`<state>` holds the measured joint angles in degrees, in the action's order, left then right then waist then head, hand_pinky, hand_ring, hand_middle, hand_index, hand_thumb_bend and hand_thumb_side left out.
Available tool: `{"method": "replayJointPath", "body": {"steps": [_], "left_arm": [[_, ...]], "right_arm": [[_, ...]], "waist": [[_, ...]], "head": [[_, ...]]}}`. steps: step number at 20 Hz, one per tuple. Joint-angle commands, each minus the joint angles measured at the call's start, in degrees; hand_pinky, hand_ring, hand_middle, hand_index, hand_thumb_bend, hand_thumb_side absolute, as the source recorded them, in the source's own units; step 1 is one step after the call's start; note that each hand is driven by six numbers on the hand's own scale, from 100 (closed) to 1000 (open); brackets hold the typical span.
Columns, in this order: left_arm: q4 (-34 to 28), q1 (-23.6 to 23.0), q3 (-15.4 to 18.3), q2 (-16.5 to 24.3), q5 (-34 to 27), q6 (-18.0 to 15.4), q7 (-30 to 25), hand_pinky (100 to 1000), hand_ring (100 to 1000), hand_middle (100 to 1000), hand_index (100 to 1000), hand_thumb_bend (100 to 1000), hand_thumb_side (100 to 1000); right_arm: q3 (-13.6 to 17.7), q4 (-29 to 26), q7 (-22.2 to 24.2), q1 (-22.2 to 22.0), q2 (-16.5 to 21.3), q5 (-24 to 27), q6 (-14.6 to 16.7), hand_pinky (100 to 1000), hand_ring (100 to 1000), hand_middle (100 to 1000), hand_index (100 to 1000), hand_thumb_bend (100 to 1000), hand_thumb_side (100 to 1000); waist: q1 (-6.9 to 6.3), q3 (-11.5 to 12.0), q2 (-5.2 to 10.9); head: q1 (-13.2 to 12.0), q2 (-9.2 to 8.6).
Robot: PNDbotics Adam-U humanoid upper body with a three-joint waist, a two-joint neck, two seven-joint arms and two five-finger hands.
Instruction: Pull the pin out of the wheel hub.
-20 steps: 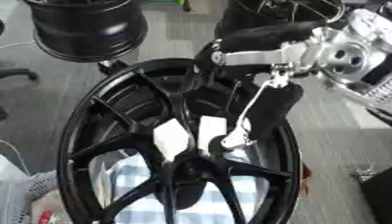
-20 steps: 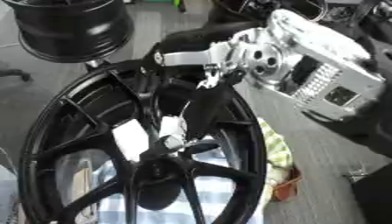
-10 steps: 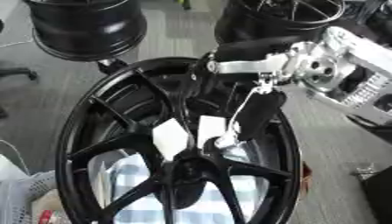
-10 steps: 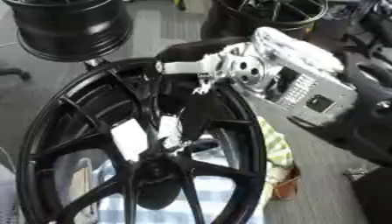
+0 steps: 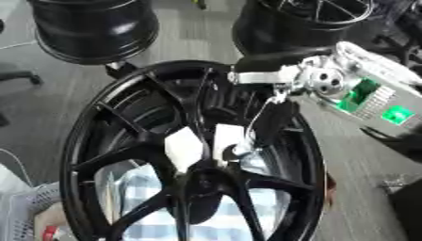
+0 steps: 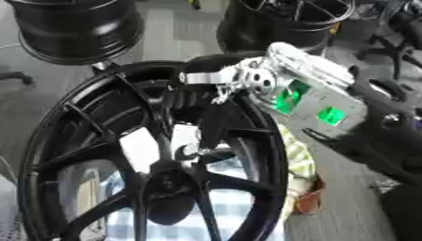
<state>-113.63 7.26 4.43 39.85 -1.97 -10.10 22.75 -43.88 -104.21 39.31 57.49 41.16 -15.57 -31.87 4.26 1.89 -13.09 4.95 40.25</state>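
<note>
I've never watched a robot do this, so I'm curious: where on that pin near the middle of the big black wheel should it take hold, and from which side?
Probably by the small hooked end of the pin that sticks out just above the wheel hub. It shows in a gap between spokes, so reaching down from above, as the right robot hand does, looks best. The pin's exact shape is hard to make out.

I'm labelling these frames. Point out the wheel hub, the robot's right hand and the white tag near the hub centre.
wheel hub [image 5: 198, 188], left eye view, centre boss.
right hand [image 5: 268, 124], left eye view, a black finger.
white tag [image 5: 183, 148], left eye view, its face.
</note>
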Motion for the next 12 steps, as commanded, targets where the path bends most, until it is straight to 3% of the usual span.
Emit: {"method": "replayJointPath", "body": {"steps": [1,8,11,12], "left_arm": [[-1.0,0.4,0.3,1.0,-0.1,-0.2,-0.2,766,874,746,874,278,750],[-1.0,0.5,0.3,0.9,-0.2,-0.2,-0.4,766,875,747,873,275,751],[-1.0,0.5,0.3,0.8,-0.2,-0.2,-0.5,766,875,747,870,275,751],[-1.0,0.5,0.3,0.8,-0.2,-0.2,-0.5,766,875,747,869,274,751]], "right_arm": [[0.5,0.6,7.1,0.2,0.8,-0.8,-6.8,788,767,723,797,563,285],[0.6,1.2,7.1,-0.8,0.3,-0.7,-7.0,776,756,688,774,562,271],[0.8,1.1,6.7,-0.8,0.0,-0.3,-7.1,770,749,639,747,507,259],[0.9,1.2,6.4,-0.8,-0.1,-0.3,-7.0,770,749,639,747,538,249]], "waist": [[-0.46,0.1,0.73],[-0.56,0.1,0.64],[-0.64,0.1,0.65],[-0.65,0.1,0.65]], "head": [[0.2,-0.30],[0.3,-0.32],[0.3,-0.30],[0.3,-0.32]]}}
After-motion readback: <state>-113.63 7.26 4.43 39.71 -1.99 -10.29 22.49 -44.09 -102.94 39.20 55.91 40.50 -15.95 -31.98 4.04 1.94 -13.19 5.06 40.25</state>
